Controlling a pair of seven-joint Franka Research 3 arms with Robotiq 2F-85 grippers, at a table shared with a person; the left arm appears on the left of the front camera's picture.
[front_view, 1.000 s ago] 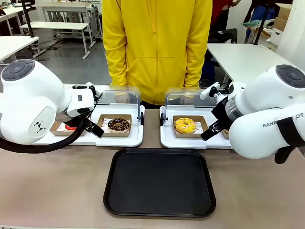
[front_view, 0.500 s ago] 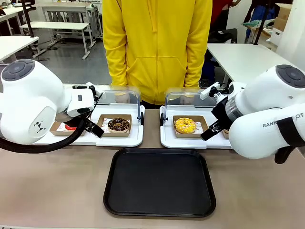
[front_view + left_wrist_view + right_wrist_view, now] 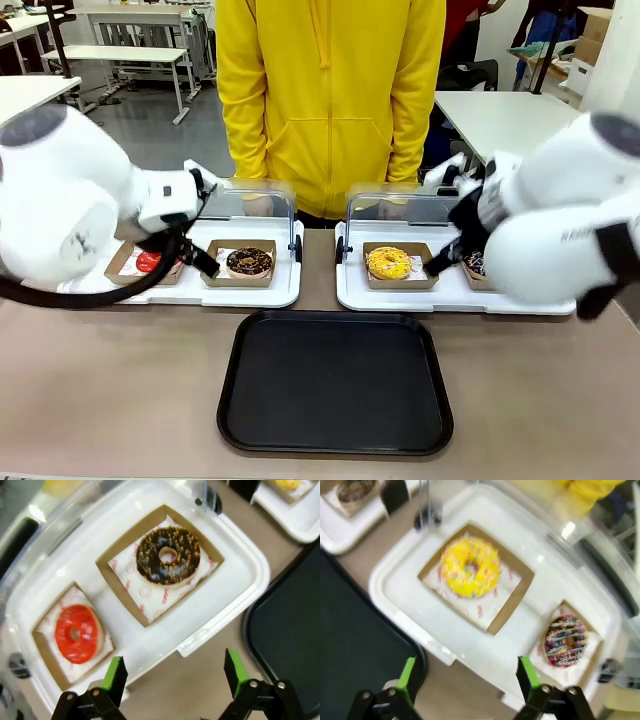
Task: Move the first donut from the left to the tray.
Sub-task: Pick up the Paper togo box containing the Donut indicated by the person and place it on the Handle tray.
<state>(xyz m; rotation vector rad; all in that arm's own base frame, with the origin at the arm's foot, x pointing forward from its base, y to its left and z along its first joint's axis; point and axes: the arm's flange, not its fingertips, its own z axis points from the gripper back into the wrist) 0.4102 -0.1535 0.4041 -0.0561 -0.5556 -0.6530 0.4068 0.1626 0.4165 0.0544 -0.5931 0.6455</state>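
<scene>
Hanging above the left white display tray (image 3: 235,575), the left gripper (image 3: 174,657) was spread wide and empty, rising rather than reaching for the red donut (image 3: 76,633). That glossy ring sat in its brown cardboard holder (image 3: 45,655) at the display tray's left end, left of the chocolate donut (image 3: 168,555), apart from the black tray (image 3: 335,385). The right gripper (image 3: 466,660), likewise spread, hovered near the yellow donut (image 3: 470,566)

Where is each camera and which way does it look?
Front view: between the left arm and right arm, looks across the table at the person; both arms show.
Left wrist view: on the left wrist, looks down at the red donut and chocolate donut; open left end effector shows.
Right wrist view: on the right wrist, looks down at the yellow donut; open right end effector shows.
Shared: all see the black tray.
</scene>
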